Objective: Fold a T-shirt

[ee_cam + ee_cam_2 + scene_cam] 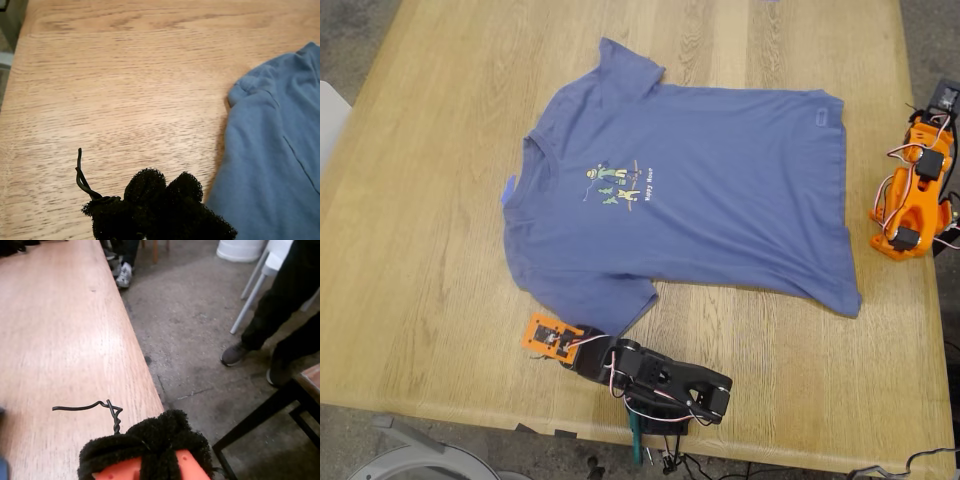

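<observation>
The slate-blue short-sleeved cotton T-shirt (700, 190) lies spread flat, print up, across the middle of the pale wooden worktop (420, 250). It should handle as light, limp cloth that sags and drags, so a pinch at a sleeve hem or the bottom edge seems best. My first end effector (162, 192) hovers beside a sleeve, its dark padded tips closed together on nothing. My second end effector (150, 450) is mostly cut off; whether it is parted I cannot tell.

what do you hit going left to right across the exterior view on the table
small light-blue scrap at the collar → T-shirt → orange arm at the table's right edge. The black arm along the near edge overlaps the shirt's span, so it is left out.
</observation>
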Controlling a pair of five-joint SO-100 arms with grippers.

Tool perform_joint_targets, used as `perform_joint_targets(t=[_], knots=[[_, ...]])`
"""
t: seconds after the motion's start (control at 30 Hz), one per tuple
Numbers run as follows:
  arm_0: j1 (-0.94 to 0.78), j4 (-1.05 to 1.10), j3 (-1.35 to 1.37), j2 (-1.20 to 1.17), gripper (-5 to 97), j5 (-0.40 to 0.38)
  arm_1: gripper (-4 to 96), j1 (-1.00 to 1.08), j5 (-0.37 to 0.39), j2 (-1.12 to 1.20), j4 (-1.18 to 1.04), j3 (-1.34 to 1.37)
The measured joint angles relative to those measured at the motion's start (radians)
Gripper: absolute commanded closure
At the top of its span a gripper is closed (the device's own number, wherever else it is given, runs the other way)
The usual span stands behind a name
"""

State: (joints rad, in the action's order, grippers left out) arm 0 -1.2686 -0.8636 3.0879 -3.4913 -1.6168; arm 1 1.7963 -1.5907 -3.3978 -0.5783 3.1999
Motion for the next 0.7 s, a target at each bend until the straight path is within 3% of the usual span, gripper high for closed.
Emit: perform_joint_targets(t=[0.3,0.47,0.57,0.7], knots=[[-0.038,0.0,0.0,0.0,92,0.0,91.2,0.044,0.017,0.0,0.002,0.0],[0.084,0.097,0.0,0.0,91,0.0,90.0,-0.173,0.034,0.0,0.066,-0.002],[0.212,0.141,0.0,0.0,85,0.008,85.7,-0.345,0.035,0.0,0.067,-0.015],[0.368,0.186,0.0,0.0,71,0.026,71.7,-0.528,0.028,0.0,-0.011,-0.066]])
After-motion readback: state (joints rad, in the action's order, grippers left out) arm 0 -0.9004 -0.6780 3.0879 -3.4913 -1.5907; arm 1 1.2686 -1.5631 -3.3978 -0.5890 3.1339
